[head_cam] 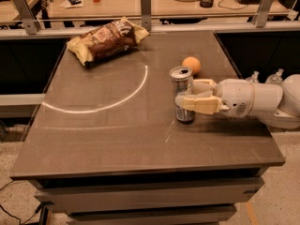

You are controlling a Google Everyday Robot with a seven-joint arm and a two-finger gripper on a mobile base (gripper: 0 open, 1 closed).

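A silver drink can [181, 81] stands upright on the dark table [108, 130], right of its middle. My gripper [187, 93] reaches in from the right and is shut on the can's body, one cream finger [199, 104] across its front and the other behind it. An orange [191, 65] lies just beyond the can, a little apart from it. The white arm [255, 100] runs off the right edge of the view.
A crumpled brown chip bag [107, 41] lies at the table's far left. A pale curved arc [117, 100] marks the tabletop. Behind the table runs a railing with metal posts [146, 3], and beyond it a desk with clutter.
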